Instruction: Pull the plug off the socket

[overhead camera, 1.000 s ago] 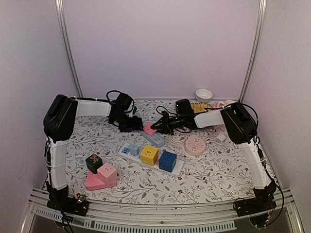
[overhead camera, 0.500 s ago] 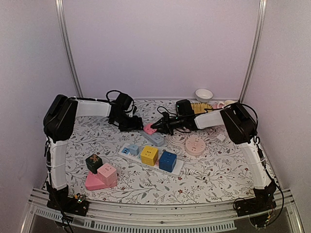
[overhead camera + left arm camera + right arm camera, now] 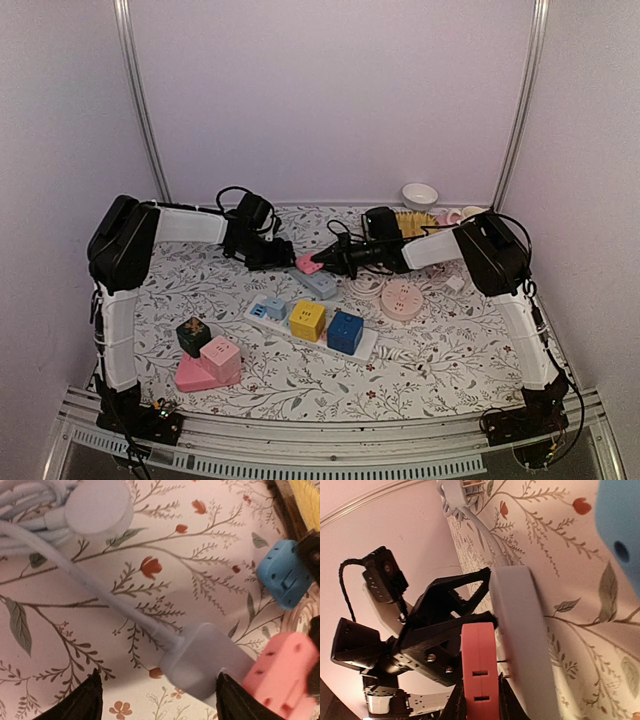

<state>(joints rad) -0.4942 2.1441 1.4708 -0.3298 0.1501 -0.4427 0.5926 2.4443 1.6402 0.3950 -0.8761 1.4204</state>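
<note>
I have my right fingers (image 3: pixel 330 261) clamped on the pink plug (image 3: pixel 479 670) – prongs showing in the gap to the grey socket (image 3: pixel 520 645); left fingers (image 3: pixel 85 700) stand apart (beside the socket's end).

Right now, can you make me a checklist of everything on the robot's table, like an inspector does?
Surface: flowery tablecloth, lying flat.
Job's things: pink plug partly out of the grey power strip; prongs show in the gap.
Clutter: white power strip carrying coloured cubes, round pink socket, pink blocks, white bowl.
Grippers: right gripper shut on the pink plug; left gripper open, beside the grey strip's end.
Cables: white cable runs from the grey strip's end.
Surroundings: plain walls, metal posts; no people seen.
</note>
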